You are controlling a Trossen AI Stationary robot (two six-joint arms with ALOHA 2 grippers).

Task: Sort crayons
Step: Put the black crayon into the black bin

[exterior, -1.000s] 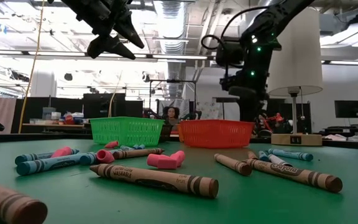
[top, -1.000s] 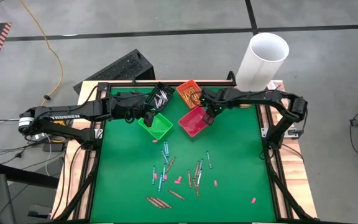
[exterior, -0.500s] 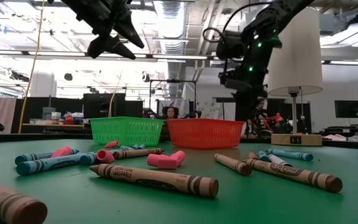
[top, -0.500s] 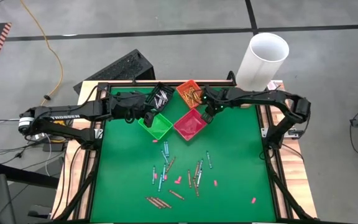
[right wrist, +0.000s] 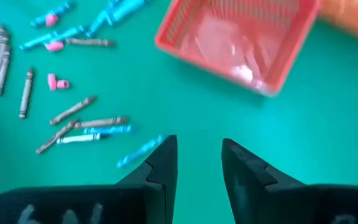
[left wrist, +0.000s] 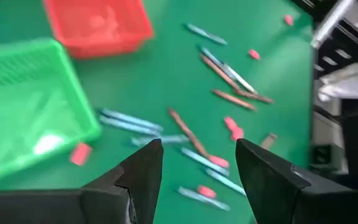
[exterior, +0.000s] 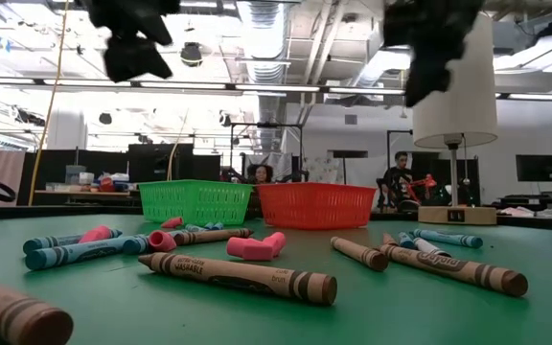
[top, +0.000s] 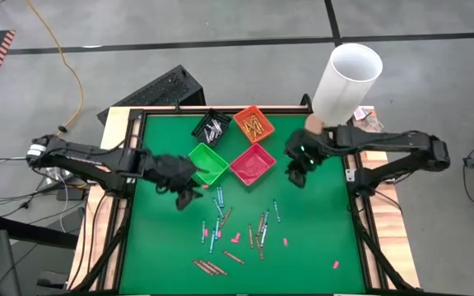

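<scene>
Brown and blue paper-wrapped crayons and small pink bits lie scattered on the green table, with a green mesh bin beside a red one behind them.

Four views: overhead, worktop-level, two wrists.
The worktop is seen from above; crayons are seen close and level; the red bin is shared by all.

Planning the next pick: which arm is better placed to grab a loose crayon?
Left, probably. Its open, empty end effector hangs right beside the crayons below the green bin; the right end effector, also empty, hangs farther off.
</scene>
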